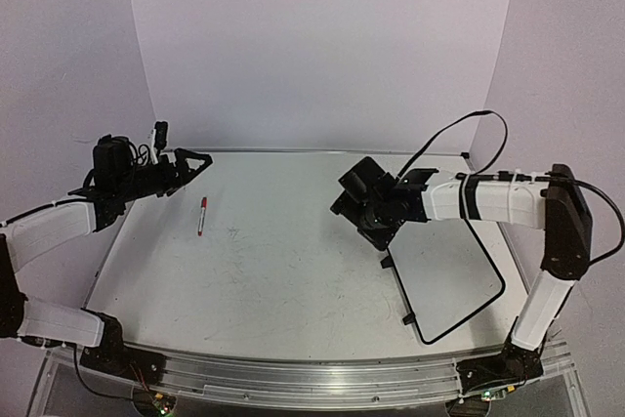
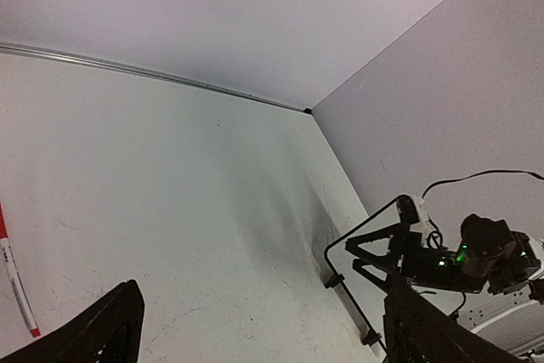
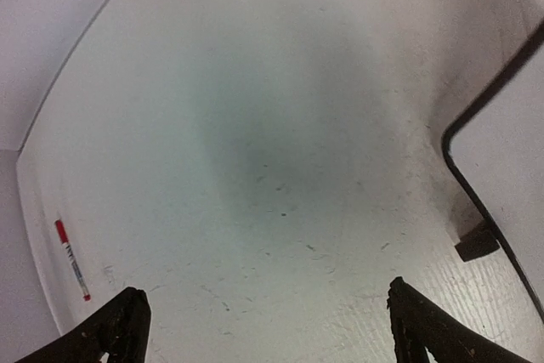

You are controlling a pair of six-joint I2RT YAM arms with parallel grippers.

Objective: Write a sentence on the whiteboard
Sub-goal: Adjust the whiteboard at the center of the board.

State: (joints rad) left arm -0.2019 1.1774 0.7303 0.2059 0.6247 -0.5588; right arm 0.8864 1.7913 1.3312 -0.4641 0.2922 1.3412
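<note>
Pen first: the marker (image 1: pixel 202 215) lies at 9 o'clock on the table (image 1: pixel 293 285), near the left gripper (image 2: pixel 262 288), which is wide open and holds nothing. The right gripper (image 3: pixel 263 288) is open and empty too. The whiteboard (image 1: pixel 444 275) lies flat at 4 o'clock. I think the left gripper should go down slowly and pinch the marker's middle so it won't tip.

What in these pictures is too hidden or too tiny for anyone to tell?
- Top view: the far end of the whiteboard is covered by the right claw and its arm.
- Right wrist view: the picture's right edge cuts the whiteboard off; only one corner and one foot show.
- Left wrist view: the marker runs off the left edge.
- Every view: the print on the marker is too small to read.
</note>
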